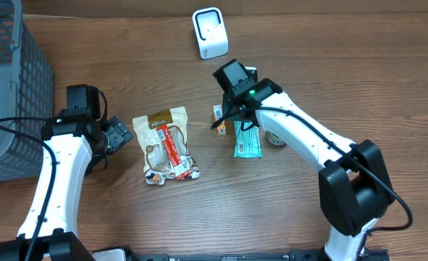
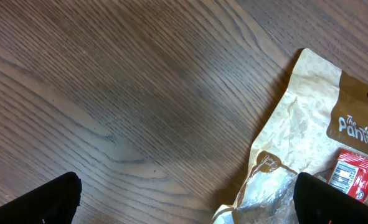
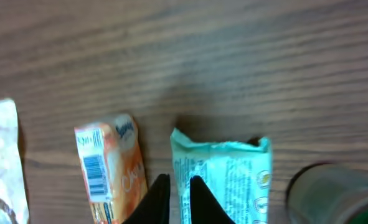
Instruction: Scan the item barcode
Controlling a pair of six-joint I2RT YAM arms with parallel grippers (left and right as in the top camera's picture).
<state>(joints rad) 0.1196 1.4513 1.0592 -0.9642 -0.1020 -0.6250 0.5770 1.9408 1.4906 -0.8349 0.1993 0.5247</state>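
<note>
Closest to us, in the right wrist view, the right gripper [image 3: 179,186] has its dark fingers [image 3: 152,205] drawn down to a narrow gap. The left edge of the teal snack wrapper [image 3: 227,180] lies on the table below that gap, and the wrapper is not pinched. Just left of the fingers lies a small orange packet [image 3: 109,168] with its barcode facing up. At the right of the wrapper sits a blurred grey round object [image 3: 333,193].

From overhead we see both packets lying flat on the wooden table [image 1: 344,72] near its middle. The white barcode scanner [image 1: 209,32] stands upright at the far edge, well apart from them. A tan snack pouch [image 1: 164,145] lies to the left of the orange packet, with a red packet [image 1: 171,148] on top of it.

Our left gripper [image 1: 119,136] hangs just beside the pouch's left edge, its jaws spread wide and holding nothing. Its wrist view shows only bare wood between the fingertips [image 2: 47,199], with the pouch's corner near the right one. A grey mesh basket [image 1: 11,94] stands at the table's left edge.
</note>
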